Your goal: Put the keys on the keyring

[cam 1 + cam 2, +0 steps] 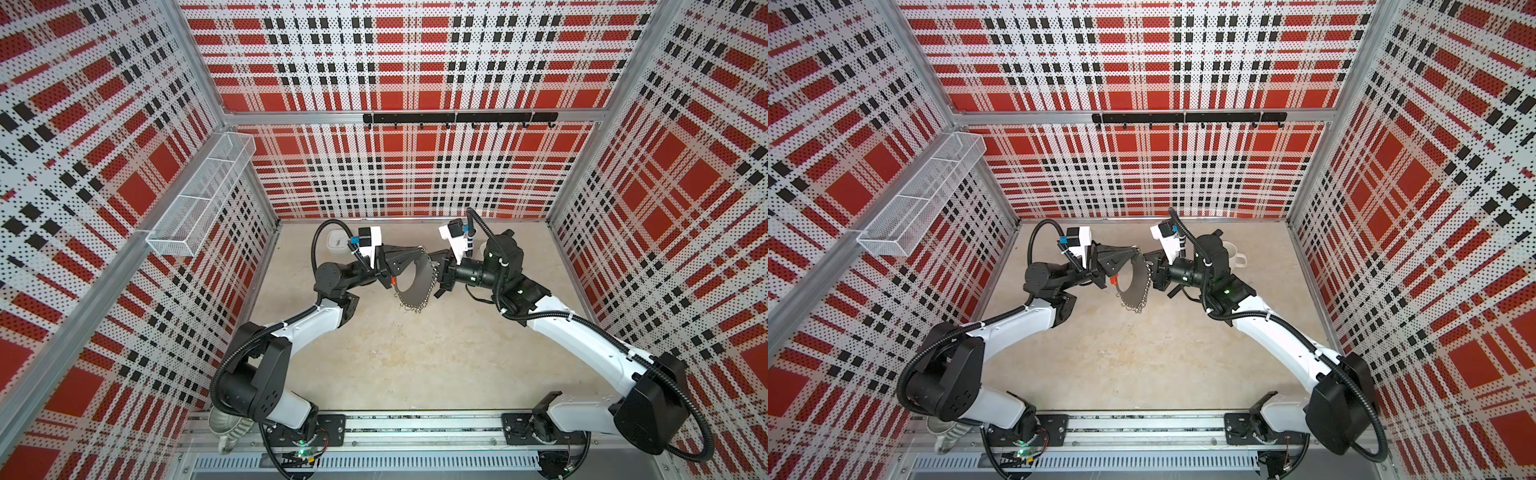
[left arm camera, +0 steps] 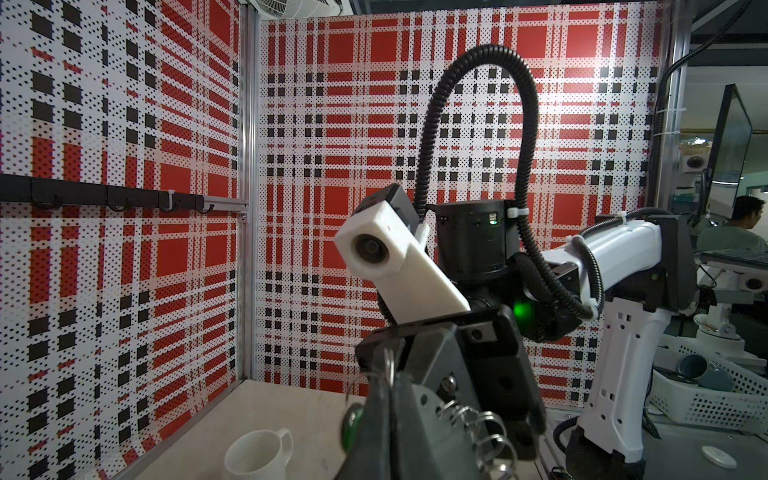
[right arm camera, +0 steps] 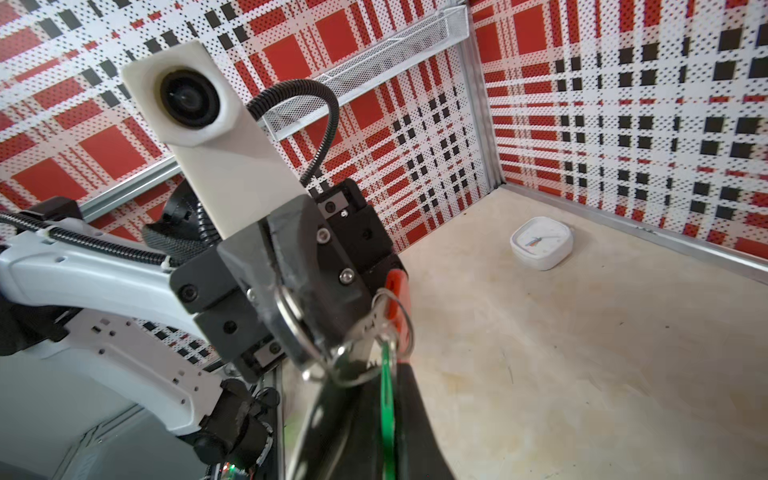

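The flat grey keyring [image 1: 415,276], red-sectioned, hangs on edge above the table [image 1: 395,365], wire loops dangling; the green-tagged keys [image 3: 387,374] sit just beside those loops.

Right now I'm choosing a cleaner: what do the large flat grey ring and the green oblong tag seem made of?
The large flat grey ring looks like metal, perhaps hard plastic: matte grey, thin edge. The green oblong tag looks plastic: bright green, thin, seen edge-on.

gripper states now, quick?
Left gripper: shut, holding the keyring.
Right gripper: shut on the key.
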Controlling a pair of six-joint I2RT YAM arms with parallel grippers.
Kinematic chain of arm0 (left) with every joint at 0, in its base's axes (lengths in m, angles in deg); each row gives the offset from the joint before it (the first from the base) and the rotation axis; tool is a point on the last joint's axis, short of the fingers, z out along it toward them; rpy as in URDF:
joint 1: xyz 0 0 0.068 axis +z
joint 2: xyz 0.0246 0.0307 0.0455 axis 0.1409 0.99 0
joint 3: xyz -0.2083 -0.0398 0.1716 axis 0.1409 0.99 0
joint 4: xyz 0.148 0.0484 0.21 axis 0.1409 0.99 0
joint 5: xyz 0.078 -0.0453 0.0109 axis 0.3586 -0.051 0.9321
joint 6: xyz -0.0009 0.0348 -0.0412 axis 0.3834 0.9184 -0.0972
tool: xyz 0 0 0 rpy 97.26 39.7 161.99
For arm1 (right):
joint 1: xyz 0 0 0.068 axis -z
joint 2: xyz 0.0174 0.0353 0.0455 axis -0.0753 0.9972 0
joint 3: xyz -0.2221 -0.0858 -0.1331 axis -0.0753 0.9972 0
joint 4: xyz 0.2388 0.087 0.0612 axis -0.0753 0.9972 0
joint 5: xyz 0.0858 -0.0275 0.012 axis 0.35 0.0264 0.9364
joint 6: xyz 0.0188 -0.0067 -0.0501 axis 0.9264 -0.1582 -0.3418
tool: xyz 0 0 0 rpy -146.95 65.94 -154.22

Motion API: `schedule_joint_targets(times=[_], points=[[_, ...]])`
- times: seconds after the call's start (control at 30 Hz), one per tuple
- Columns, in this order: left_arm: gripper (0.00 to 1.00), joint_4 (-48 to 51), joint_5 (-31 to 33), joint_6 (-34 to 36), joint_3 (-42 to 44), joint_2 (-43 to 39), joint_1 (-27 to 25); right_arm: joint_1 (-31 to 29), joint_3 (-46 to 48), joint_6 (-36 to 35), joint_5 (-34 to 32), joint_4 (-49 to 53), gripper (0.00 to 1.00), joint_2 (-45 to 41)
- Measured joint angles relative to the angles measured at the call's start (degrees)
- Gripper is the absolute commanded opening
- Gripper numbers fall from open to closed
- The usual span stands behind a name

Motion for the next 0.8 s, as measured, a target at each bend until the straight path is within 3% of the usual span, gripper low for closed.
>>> schedule_joint_targets(times=[0.23, 0.57, 0.8], points=[[0.0, 0.2, 0.6, -0.3, 0.0, 0.5, 0.0, -0.7, -0.8, -2.6, -5.2, 3.5, 0.0, -0.3], [0.0, 1.1, -0.3, -0.2, 0.3, 0.6, 0.4, -0.7, -5.4, -11.1, -14.6, 17.1, 0.0, -4.6], [0.0, 3.3, -0.8, 1.0, 0.4, 0.5, 0.3, -0.7, -7.3, -15.1, -16.8, 22.5, 0.0, -5.2]])
